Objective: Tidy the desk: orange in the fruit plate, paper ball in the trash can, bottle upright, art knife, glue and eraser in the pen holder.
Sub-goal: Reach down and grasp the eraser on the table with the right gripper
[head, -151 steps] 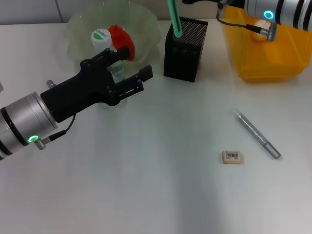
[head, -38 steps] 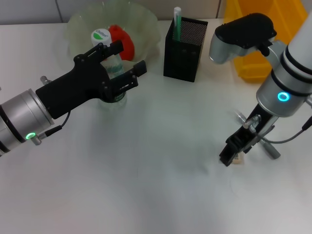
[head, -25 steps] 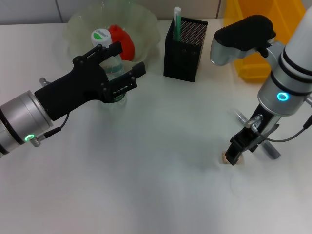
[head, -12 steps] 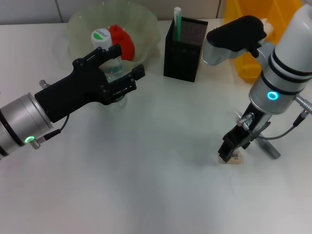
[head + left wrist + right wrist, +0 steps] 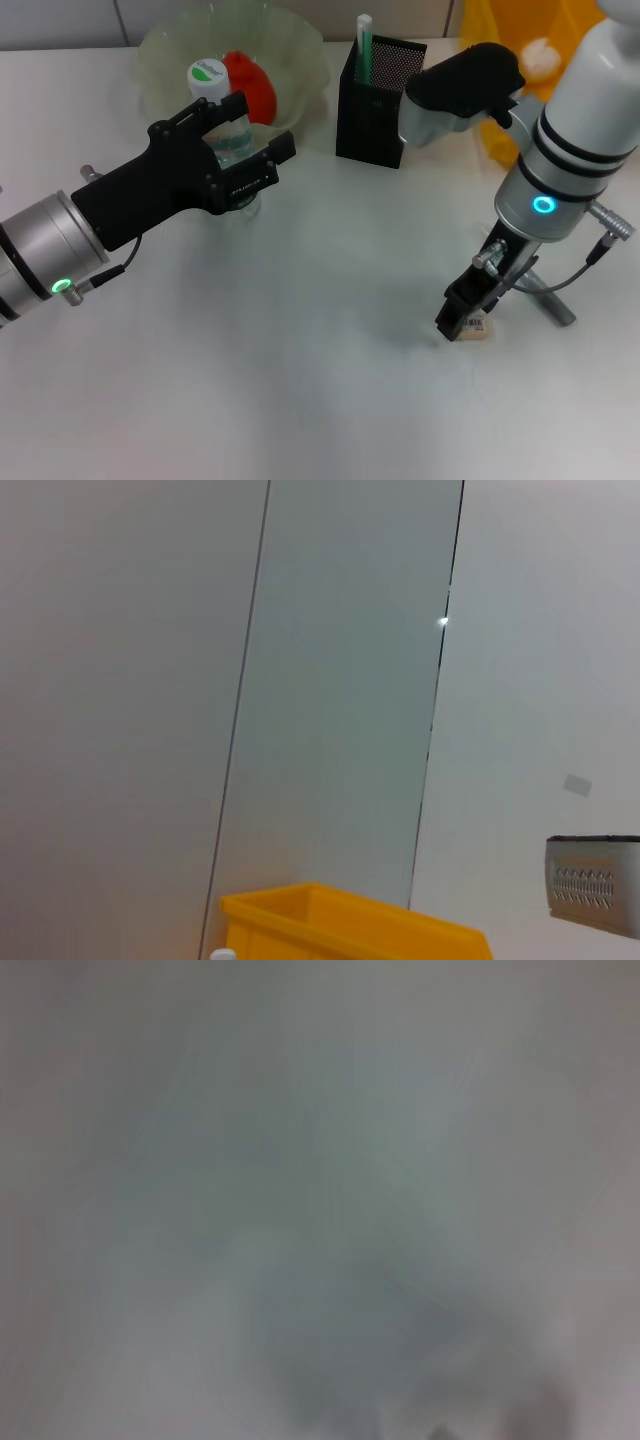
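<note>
1. Desk surface (image 5: 300, 400): plain white, matte, spanning the whole head view. The left wrist view shows pale wall panels behind it, with vertical seams.
2. Yellow trash bin (image 5: 505, 60): at the far right edge of the desk, a white paper ball (image 5: 541, 56) inside.
3. Translucent fruit plate (image 5: 300, 50): far left of centre, holding a red-orange fruit (image 5: 252, 82).
4. Left gripper (image 5: 245, 140): fingers spread in front of the upright bottle (image 5: 222, 110) just in front of the plate; whether they touch it cannot be determined.
5. Black mesh pen holder (image 5: 372, 110): between plate and bin, a green-and-white glue stick (image 5: 363, 45) standing in it.
6. Right gripper (image 5: 462, 310): lowered onto the eraser (image 5: 474, 327) on the desk, near right; fingers part open, grip cannot be determined.
7. Grey art knife (image 5: 550, 300): flat on the desk just beside the eraser.
</note>
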{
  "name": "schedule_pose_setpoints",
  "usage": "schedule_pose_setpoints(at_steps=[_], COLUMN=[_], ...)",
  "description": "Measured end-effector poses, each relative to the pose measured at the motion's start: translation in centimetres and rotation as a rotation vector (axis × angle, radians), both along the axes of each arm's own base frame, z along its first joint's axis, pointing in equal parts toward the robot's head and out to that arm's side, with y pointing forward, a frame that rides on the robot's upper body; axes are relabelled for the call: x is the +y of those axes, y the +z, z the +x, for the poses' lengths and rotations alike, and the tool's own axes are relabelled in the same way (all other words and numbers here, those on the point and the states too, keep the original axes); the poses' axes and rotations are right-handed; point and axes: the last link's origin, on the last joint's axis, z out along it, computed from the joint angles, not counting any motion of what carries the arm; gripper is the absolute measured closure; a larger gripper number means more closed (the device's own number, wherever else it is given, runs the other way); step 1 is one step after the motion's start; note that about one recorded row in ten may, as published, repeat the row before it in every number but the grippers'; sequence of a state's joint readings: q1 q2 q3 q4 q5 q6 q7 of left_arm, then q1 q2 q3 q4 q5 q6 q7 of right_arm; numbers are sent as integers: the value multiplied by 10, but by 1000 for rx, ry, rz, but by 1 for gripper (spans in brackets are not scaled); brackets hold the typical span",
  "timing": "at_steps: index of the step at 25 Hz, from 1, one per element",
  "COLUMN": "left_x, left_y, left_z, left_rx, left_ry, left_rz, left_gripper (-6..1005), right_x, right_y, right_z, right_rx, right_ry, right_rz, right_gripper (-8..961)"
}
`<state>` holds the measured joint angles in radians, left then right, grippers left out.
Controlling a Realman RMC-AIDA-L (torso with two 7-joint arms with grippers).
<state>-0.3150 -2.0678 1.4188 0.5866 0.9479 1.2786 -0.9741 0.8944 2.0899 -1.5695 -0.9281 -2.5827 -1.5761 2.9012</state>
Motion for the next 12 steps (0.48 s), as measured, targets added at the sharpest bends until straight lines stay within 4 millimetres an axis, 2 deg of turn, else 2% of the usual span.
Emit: schedule_pose_setpoints(at_steps=[12], left_x=[3], left_y=[0], left_z=[-1], left_rx=[4], left_ry=[10], left_rz=[6], left_gripper=[202], right_x=[2], right_y=[-1], right_z=[-1], right_rx=[-20], right_ry=[20], right_rz=[-2], right_gripper=[375])
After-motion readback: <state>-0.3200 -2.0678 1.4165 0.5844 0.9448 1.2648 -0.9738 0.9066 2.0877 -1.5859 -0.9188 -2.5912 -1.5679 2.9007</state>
